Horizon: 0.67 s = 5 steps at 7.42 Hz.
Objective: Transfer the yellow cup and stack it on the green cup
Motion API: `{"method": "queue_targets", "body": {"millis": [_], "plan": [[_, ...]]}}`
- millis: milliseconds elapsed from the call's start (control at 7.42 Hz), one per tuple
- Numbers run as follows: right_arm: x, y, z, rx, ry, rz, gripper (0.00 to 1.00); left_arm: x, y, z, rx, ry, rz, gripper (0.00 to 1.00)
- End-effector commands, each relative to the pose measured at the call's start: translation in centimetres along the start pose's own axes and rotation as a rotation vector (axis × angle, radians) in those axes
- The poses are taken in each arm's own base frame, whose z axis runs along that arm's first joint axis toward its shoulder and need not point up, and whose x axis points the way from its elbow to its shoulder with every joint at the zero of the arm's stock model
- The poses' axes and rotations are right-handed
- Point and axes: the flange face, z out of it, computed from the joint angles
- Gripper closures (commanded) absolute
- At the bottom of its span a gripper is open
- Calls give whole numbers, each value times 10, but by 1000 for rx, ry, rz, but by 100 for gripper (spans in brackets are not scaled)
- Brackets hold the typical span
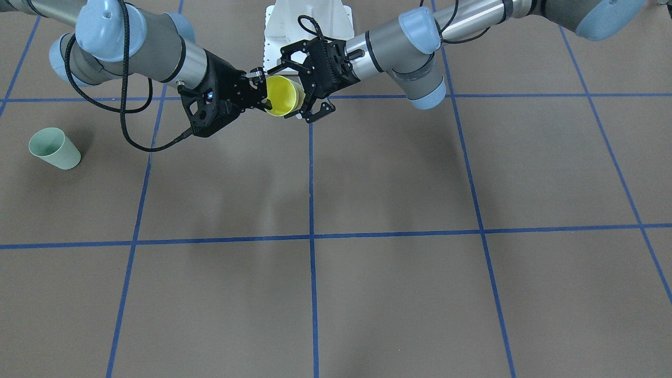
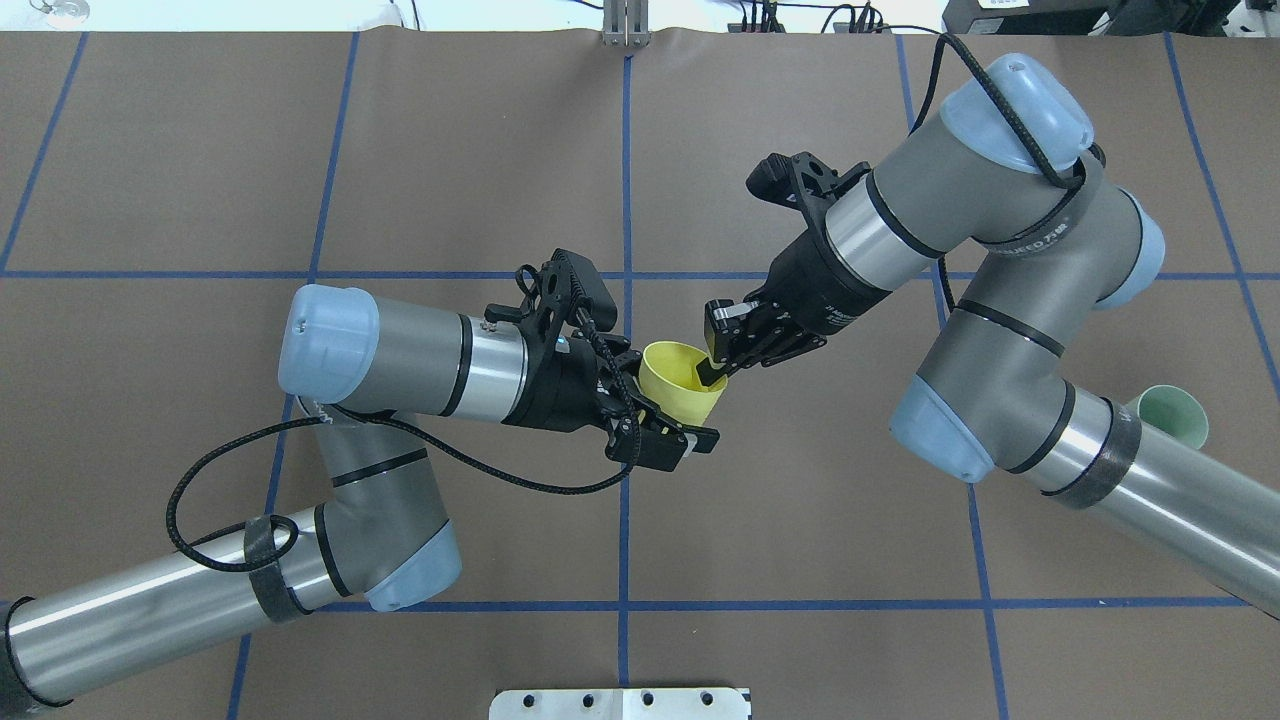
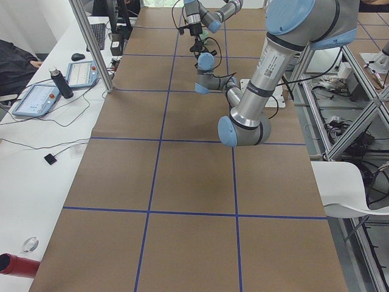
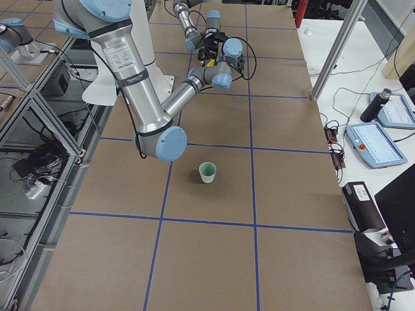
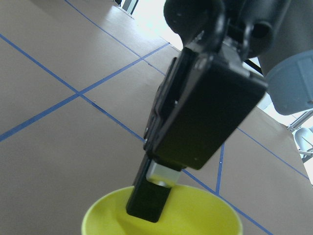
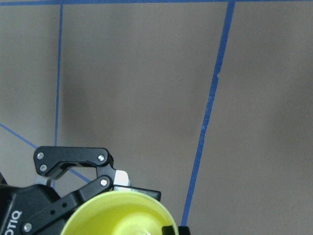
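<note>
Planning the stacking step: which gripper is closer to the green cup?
Right. The right gripper, at the rim of the yellow cup, sits toward the green cup; the left gripper lies beyond the yellow cup.

The yellow cup [image 2: 680,385] is held tilted above the middle of the brown tabletop [image 2: 800,500], its mouth turned towards the far edge. Its rim is pinched by the right gripper [image 2: 712,372], one finger being set inside the mouth. Its lower body is straddled by the spread jaws of the left gripper [image 2: 672,408]. The green cup [image 2: 1176,415] is seen near the right edge, partly hidden by the right arm.
</note>
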Motion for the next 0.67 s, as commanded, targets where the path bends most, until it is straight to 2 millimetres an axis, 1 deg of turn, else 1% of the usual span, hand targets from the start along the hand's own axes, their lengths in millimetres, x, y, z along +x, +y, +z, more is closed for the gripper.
{"method": "queue_targets", "body": {"millis": [0, 539], "plan": [[14, 10, -3, -5, 7, 2, 100, -2, -2, -2, 3, -4, -3, 0], [33, 11, -5, -3, 20, 21, 100, -1, -5, -5, 9, -4, -10, 0]]}}
